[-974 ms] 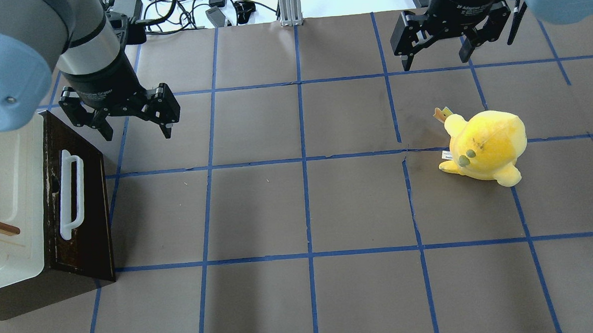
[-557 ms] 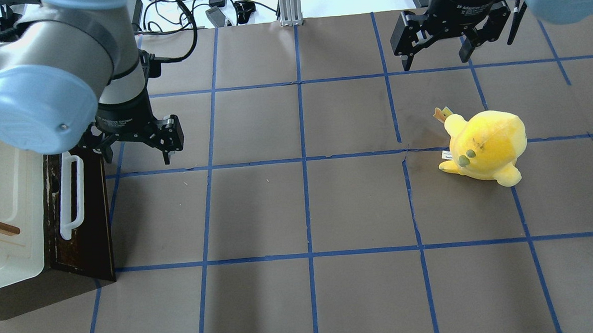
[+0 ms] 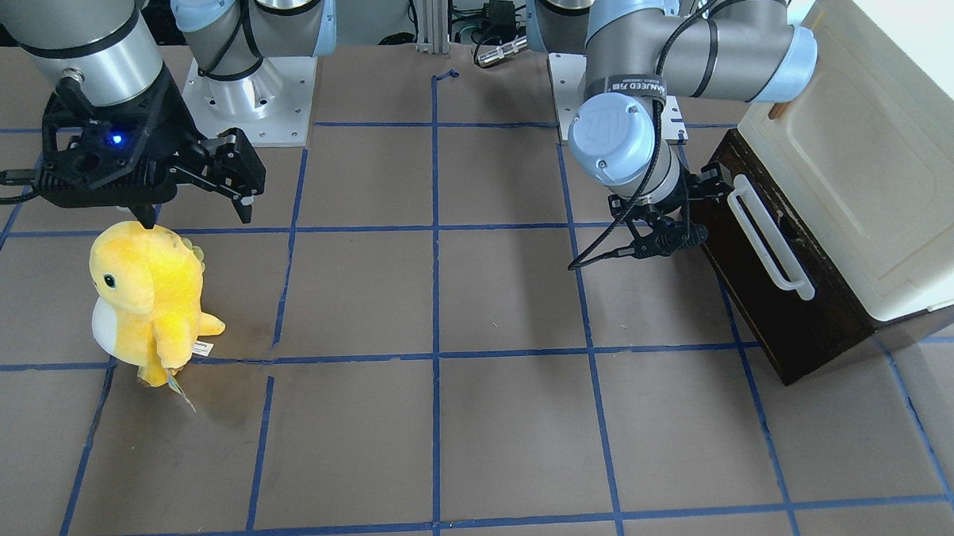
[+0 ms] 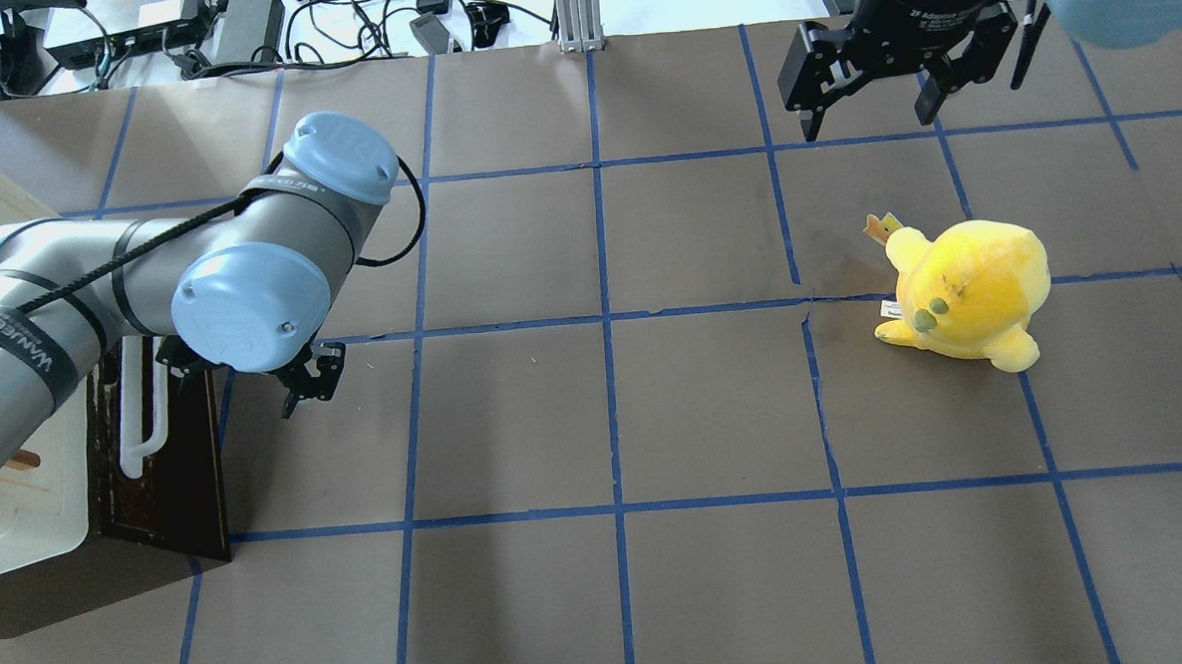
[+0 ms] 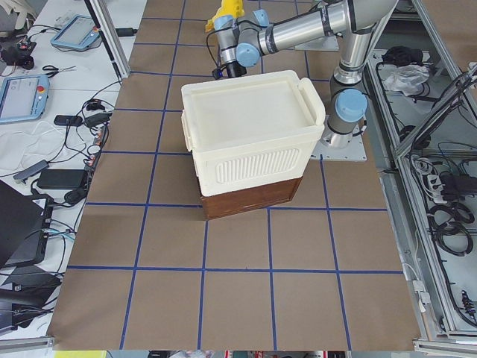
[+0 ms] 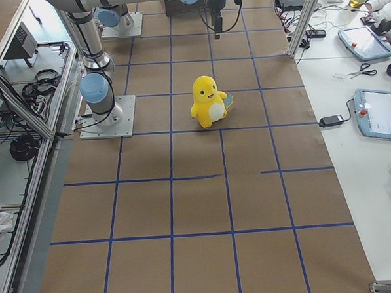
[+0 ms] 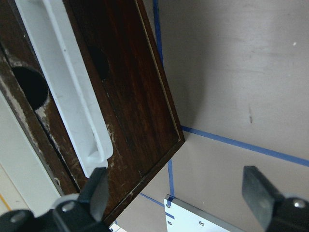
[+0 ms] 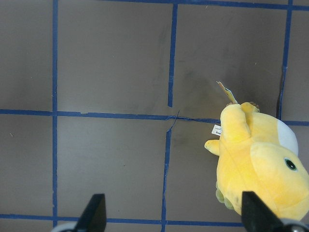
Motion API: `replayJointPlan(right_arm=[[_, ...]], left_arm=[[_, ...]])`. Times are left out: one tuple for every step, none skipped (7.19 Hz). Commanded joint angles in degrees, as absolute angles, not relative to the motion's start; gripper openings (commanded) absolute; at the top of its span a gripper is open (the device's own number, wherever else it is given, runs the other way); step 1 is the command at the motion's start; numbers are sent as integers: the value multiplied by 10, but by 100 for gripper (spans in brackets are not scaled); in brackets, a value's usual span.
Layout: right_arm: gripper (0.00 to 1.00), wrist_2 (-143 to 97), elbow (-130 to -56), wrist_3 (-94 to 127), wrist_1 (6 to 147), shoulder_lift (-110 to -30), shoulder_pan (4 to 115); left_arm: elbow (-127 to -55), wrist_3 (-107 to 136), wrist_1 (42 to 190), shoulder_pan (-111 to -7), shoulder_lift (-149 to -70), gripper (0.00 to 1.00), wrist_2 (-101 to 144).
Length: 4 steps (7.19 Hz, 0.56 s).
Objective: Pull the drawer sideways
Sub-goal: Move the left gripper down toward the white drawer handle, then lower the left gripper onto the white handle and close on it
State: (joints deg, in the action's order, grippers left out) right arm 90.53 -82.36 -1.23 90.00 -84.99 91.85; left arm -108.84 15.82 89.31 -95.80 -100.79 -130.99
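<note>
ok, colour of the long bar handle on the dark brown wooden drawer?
White bar handle; it shows best in the left wrist view.

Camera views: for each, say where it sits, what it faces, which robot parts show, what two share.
Front-facing: across the table, facing the robot; left arm, right arm, bases.
Overhead: behind the robot, looking down; left arm, right gripper.
Exterior left: table's end, facing the cream box; left arm.
Exterior right: opposite end, looking along the table; right arm.
Left wrist: faces the drawer; left gripper fingers.
Right wrist: looks down at the plush; fingertips.
Shared: overhead and right wrist both show the plush.
</note>
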Motion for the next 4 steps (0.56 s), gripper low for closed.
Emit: replayJointPlan(right_arm=[[100, 905, -824, -12, 900, -850, 918], [100, 905, -824, -12, 900, -850, 918], [100, 906, -824, -12, 900, -850, 918], [100, 905, -824, -12, 900, -850, 918]], left_arm=[[-1098, 177, 896, -960, -1052, 100, -1418], [-1098, 184, 901, -961, -1066, 100, -1450], [-1098, 190, 901, -961, -1076, 100, -1484], [-1098, 216, 901, -961, -1089, 100, -1518]])
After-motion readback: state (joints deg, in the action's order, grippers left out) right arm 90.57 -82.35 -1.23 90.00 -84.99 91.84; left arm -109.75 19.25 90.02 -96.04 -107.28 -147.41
